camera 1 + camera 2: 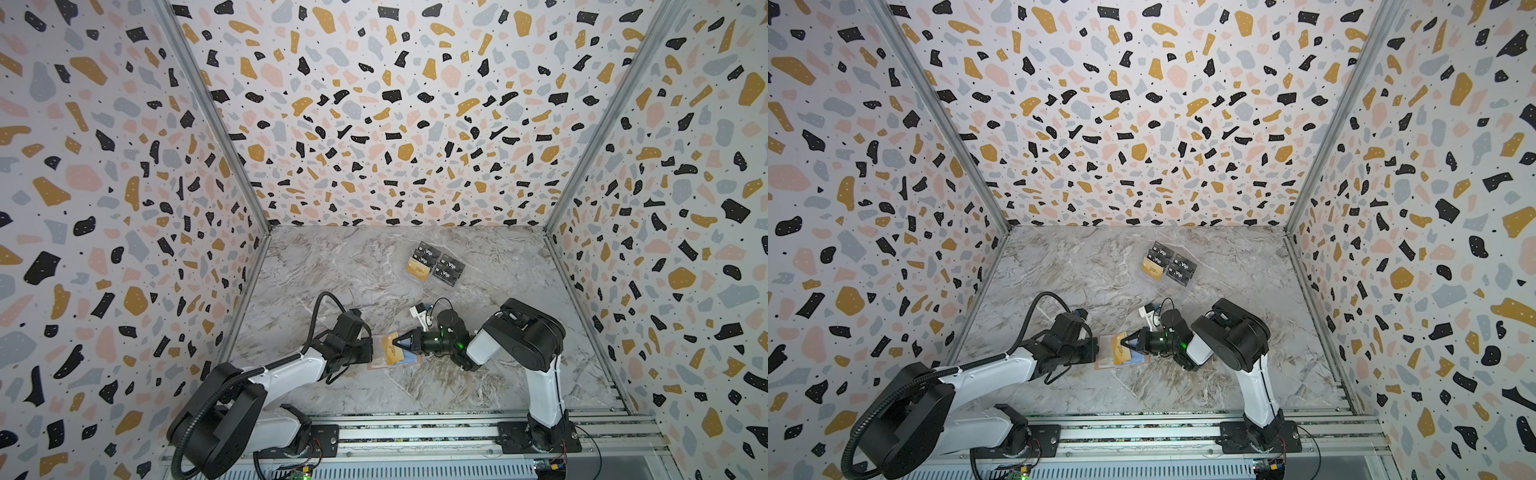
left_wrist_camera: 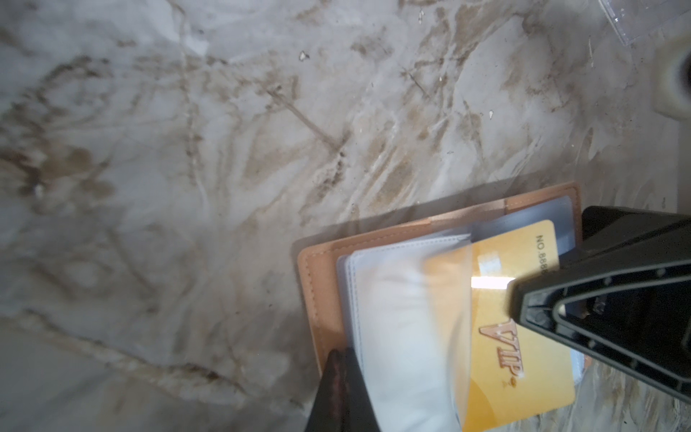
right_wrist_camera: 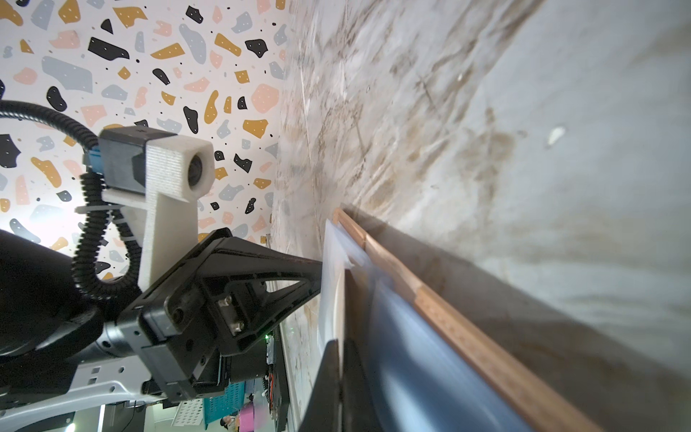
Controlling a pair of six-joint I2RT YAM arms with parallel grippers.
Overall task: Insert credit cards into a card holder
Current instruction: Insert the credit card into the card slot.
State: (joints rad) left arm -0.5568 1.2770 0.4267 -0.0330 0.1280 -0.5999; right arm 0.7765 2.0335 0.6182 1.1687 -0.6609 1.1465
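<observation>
Now — left gripper (image 2: 340, 362) pinches sleeve (image 2: 404, 318) | right gripper (image 1: 393, 343) pinches credit card (image 2: 523, 374) | card holder (image 2: 321, 299) open

The card holder (image 2: 321, 299) is peach-tan, the credit card (image 2: 542, 381) gold, the table (image 2: 187, 187) grey brown-veined marble, the walls (image 1: 374, 104) terrazzo-speckled.

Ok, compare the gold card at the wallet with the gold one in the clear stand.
The gold card at the wallet is pinched in the fingers of the right gripper; the gold card in the stand is untouched. The wallet card lies over the open card holder, partly under a raised clear sleeve; the stand card sits in the clear stand beside black Vip cards. Both are gold with the same shape.
</observation>
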